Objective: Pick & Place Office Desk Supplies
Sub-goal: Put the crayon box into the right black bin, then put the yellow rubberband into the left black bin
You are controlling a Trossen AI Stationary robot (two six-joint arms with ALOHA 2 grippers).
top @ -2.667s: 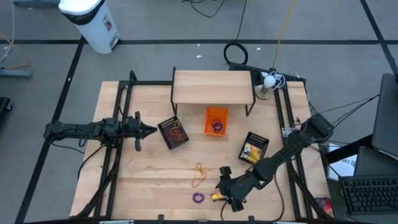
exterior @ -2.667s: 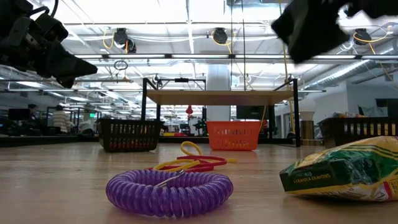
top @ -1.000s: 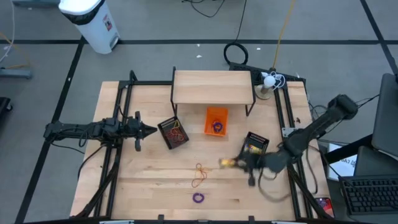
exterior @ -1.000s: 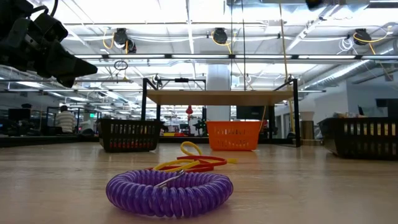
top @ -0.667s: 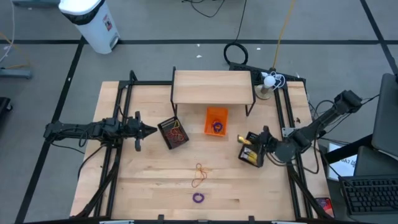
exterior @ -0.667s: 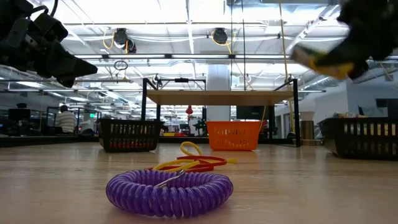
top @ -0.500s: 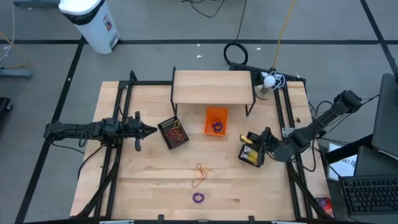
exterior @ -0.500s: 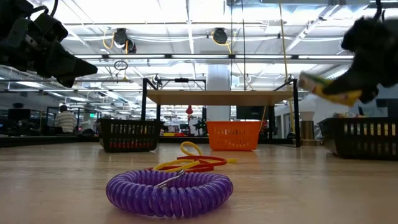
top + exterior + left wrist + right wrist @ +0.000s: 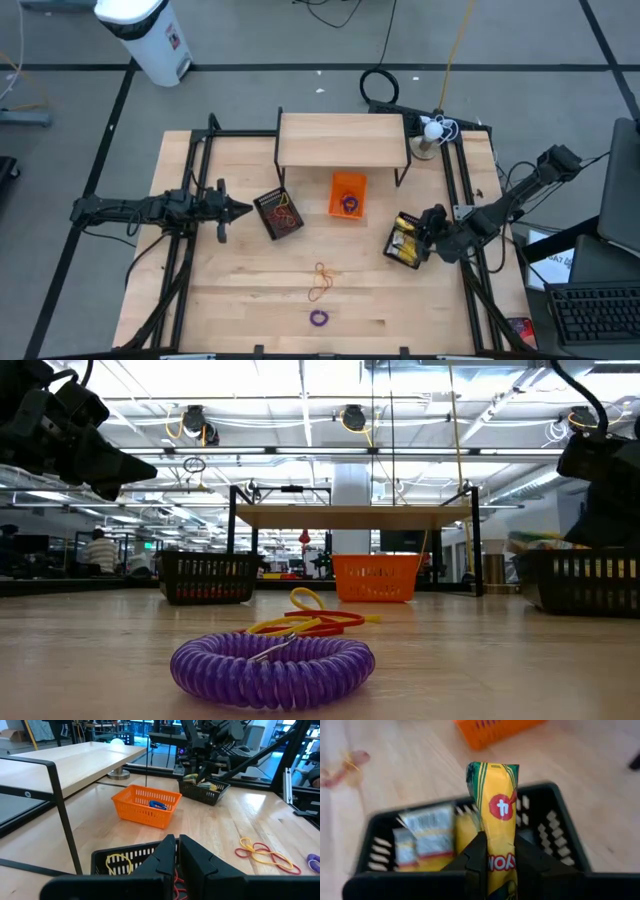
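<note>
My right gripper (image 9: 424,236) is shut on a yellow-and-green crayon box (image 9: 494,795) just over the black basket (image 9: 410,258) at the table's right, which holds more yellow-and-white boxes (image 9: 427,837). Orange-red and yellow rubber bands (image 9: 321,282) and a purple coil ring (image 9: 318,318) lie flat on the table near the front. My left gripper (image 9: 248,209) hangs shut above the table at the left, next to a second black basket (image 9: 279,213). An orange basket (image 9: 348,194) with a blue-purple item stands in the middle. My right gripper pinches the crayon box between its two fingers (image 9: 476,857), on the box's two broad faces at its near end (image 9: 499,862). The fingers come slanting down from the table's right side, along the box. The box juts forward over the basket's inside; whether it touches the basket I cannot tell.
A wooden shelf on black legs (image 9: 343,139) stands at the table's far side, behind the orange basket. Black frame rails (image 9: 463,190) run along both table sides. A white lamp-like object (image 9: 431,130) stands at the far right corner.
My right gripper has picked up the crayon box from the table's middle front and carried it toward the right and far side, sinking until the box hangs just over the black basket. Its wrist has rolled and tipped downward on the way. It has closed on the box.
</note>
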